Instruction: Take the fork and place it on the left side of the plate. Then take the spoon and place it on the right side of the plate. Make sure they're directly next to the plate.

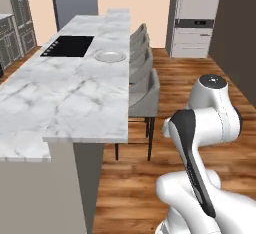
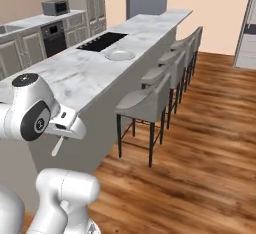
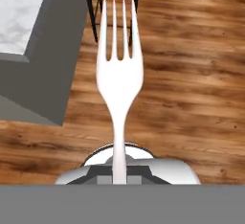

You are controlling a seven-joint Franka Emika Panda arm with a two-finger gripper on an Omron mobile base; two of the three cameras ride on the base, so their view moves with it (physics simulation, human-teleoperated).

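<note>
The gripper [image 2: 61,137] hung out past the marble counter's [image 1: 75,98] near edge, over the wood floor [image 3: 191,89]. Its jaws were clamped on the handle of the fork [image 3: 117,74], whose tines stuck straight out beyond them. Beside the counter stood grey stools [image 2: 145,103]. Far along the counter sat the plate [image 1: 110,56], just this side of the black cooktop [image 1: 68,46].
</note>
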